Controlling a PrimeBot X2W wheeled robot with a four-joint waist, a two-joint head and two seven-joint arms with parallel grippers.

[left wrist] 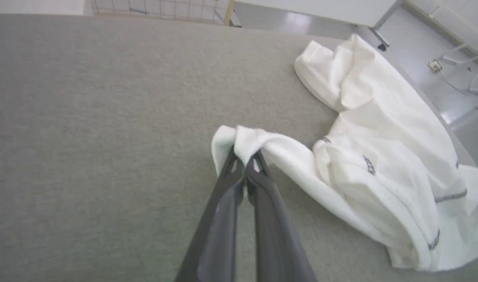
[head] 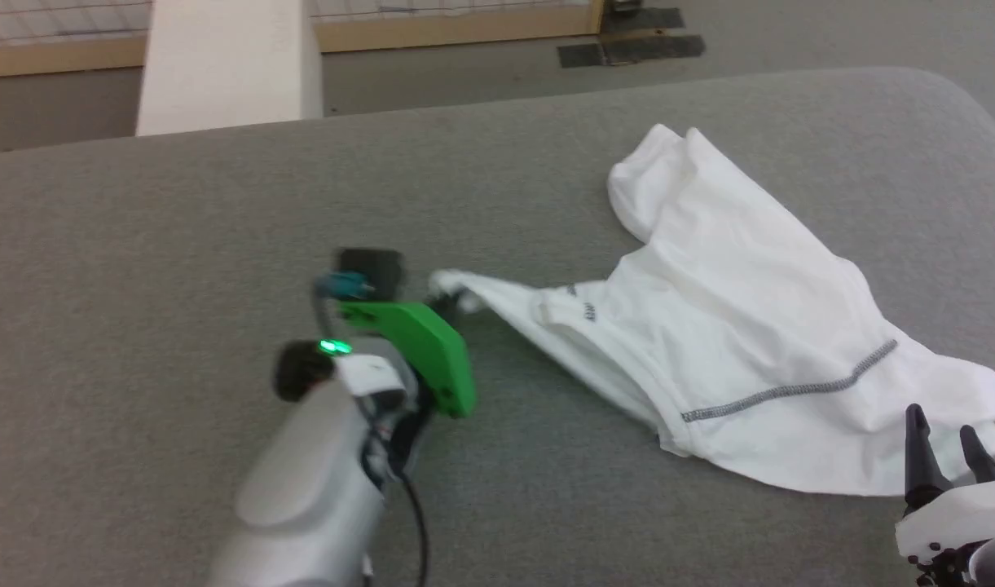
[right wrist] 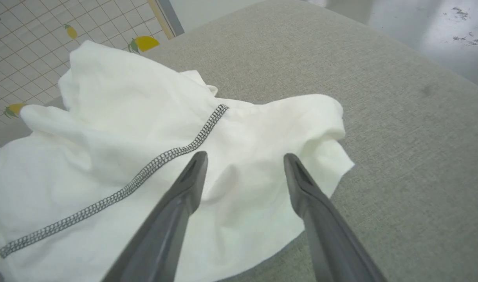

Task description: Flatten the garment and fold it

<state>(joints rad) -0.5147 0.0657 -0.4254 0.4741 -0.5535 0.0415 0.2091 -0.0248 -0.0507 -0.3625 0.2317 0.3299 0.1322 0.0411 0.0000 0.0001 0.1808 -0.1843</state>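
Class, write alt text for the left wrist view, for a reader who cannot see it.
The left gripper is shut on a bunched end of the crumpled white garment, which spreads toward the view's right across a grey surface. Dark zigzag seams mark the fabric.

No legible text, number, brand or sign appears in any view. The white long-sleeved shirt of thin fabric (head: 750, 326) bears short dark marks (head: 587, 311) near its neck opening, and they are too small and blurred to tell whether they are lettering or stitching. The pale grid-patterned panel (right wrist: 27, 47) in the background carries yellow lemon motifs (right wrist: 145, 42), a pictorial pattern without words.
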